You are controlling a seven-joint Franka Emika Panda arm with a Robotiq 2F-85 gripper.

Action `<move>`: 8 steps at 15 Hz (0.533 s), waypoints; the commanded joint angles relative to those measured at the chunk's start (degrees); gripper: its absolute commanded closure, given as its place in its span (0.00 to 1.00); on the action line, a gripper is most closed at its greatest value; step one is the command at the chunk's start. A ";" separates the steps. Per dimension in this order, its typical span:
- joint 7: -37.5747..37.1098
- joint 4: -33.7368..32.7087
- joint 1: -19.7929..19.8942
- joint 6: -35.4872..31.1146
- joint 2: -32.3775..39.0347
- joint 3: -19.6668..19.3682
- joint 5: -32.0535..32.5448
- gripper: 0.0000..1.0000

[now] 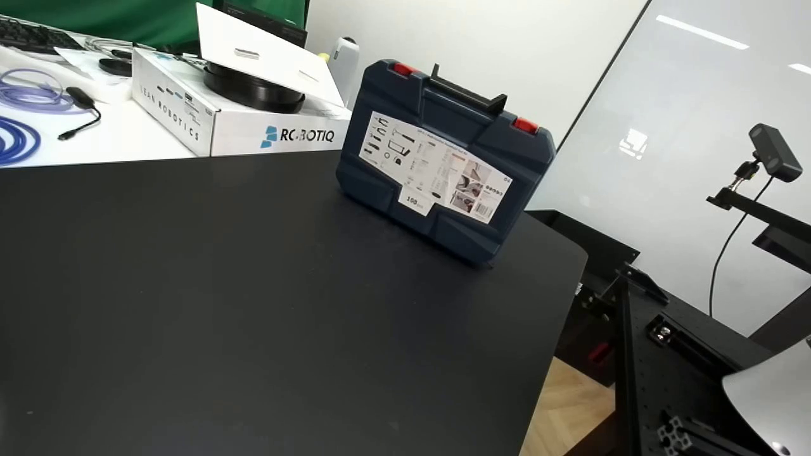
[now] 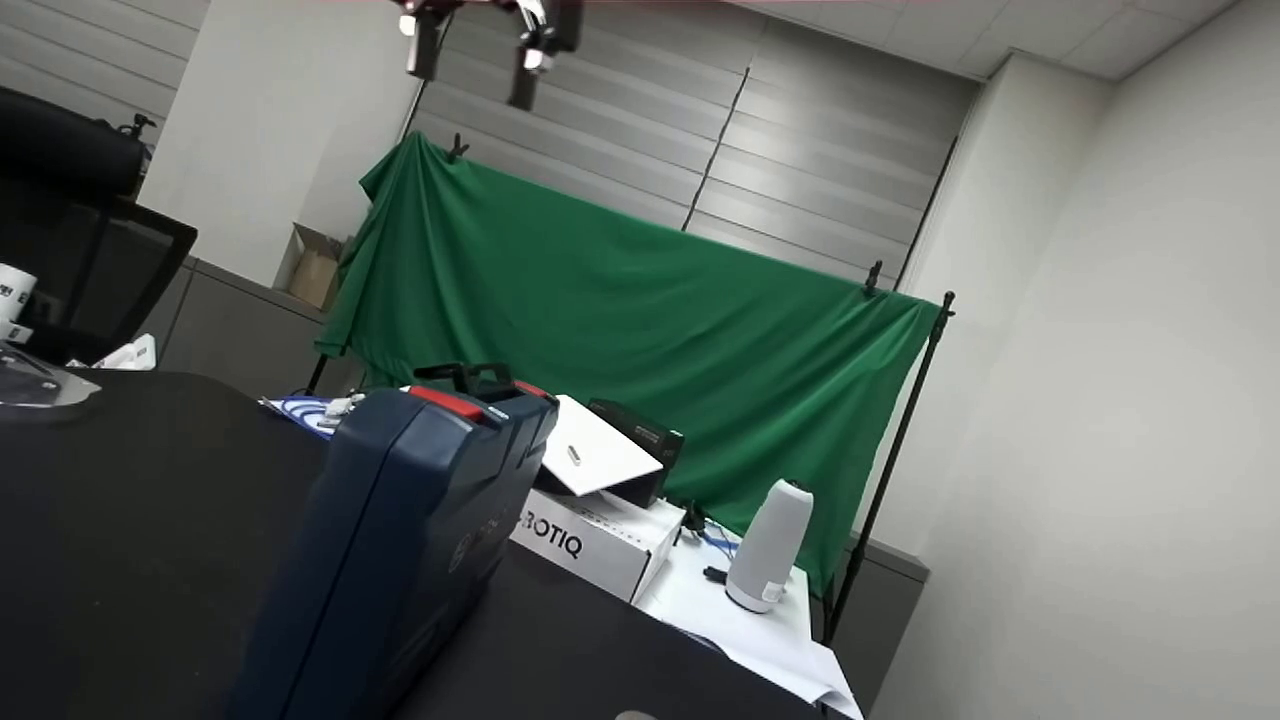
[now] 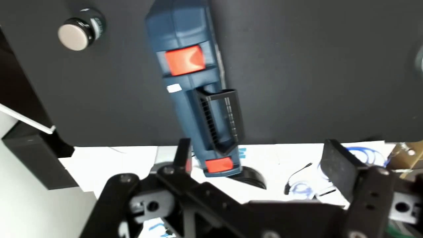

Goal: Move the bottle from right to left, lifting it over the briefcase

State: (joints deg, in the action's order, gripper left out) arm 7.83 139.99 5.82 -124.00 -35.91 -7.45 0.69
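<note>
The bottle [image 3: 79, 31] is small and dark with a pale round cap. It stands on the black table on the left of the wrist view, apart from the briefcase. In an exterior view it does not show, perhaps hidden behind the case. The dark blue briefcase [image 3: 188, 89] with red latches and a black handle stands upright on the table. It shows in both exterior views [image 1: 437, 158] [image 2: 400, 540]. My gripper [image 3: 257, 148] is open with nothing between its fingers. In an exterior view the gripper [image 2: 472, 82] hangs high above the table, at the top edge.
The black table [image 1: 253, 285] has its edge near the briefcase. Behind it, a white table carries a Robotiq box [image 1: 272, 130], cables [image 1: 38, 95] and a grey-white device [image 2: 770, 545]. A see-through object [image 2: 40, 380] lies at the table's far left in an exterior view.
</note>
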 commanded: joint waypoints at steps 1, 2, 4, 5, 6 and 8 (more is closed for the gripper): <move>3.39 -4.20 5.31 -1.51 1.74 -6.19 3.91 0.00; 4.43 -5.28 6.61 -2.19 2.47 -8.05 4.39 0.00; 6.20 -7.94 8.47 -1.85 4.07 -11.55 4.18 0.00; 6.74 -9.35 8.97 -0.42 4.62 -13.00 3.40 0.00; 6.37 -5.42 8.56 -2.29 2.09 -11.29 3.71 0.00; 7.38 -5.80 9.01 -2.22 2.43 -12.42 3.63 0.00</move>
State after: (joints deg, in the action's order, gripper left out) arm 15.16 134.32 14.78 -126.33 -33.54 -19.92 4.39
